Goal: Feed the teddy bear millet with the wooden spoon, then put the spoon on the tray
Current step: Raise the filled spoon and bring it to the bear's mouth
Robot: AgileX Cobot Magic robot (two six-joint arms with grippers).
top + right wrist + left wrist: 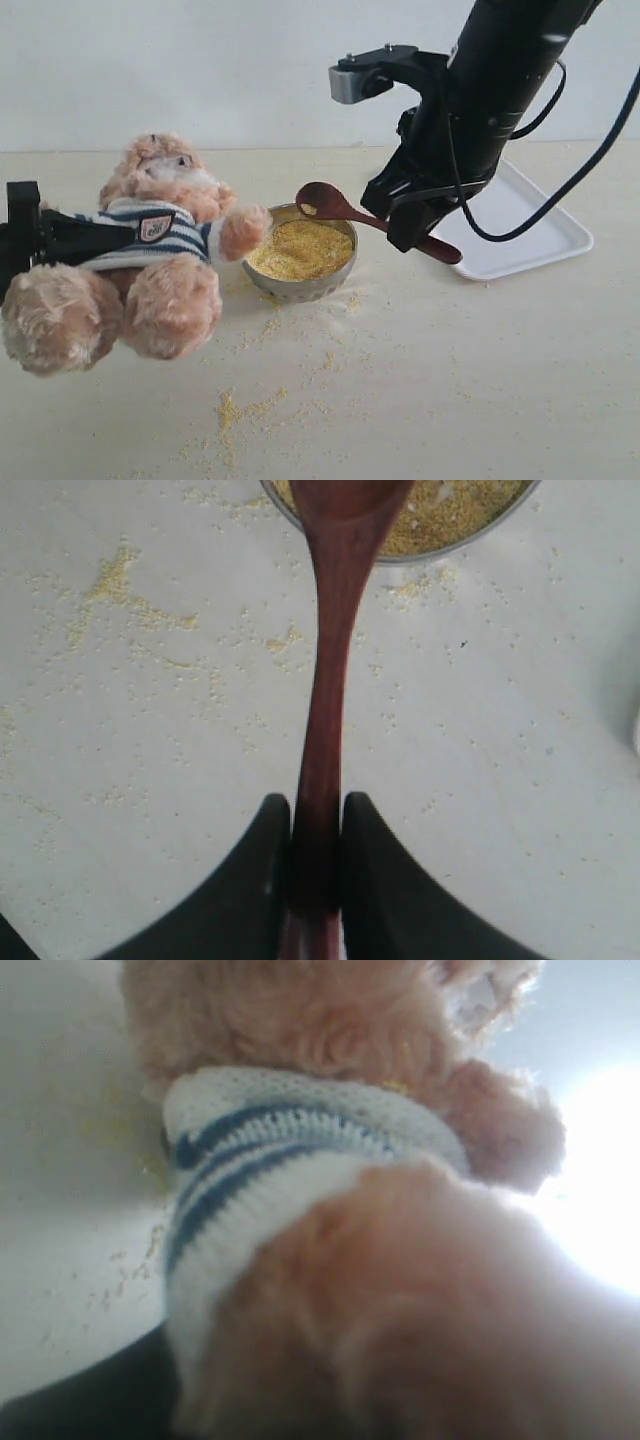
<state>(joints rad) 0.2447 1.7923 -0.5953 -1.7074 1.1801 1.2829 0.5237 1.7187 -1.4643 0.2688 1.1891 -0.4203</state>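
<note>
Now the right pincer (315, 810) pinches the wooden spoon (335, 205) by its handle above the millet (300, 250), while the left pincer (85, 235) clamps the teddy bear (165, 185).

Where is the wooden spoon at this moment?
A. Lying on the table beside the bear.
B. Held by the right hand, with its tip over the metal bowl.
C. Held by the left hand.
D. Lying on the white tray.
B: the right hand clamps the wooden spoon by its handle, and the tip hangs over the metal bowl.
</note>
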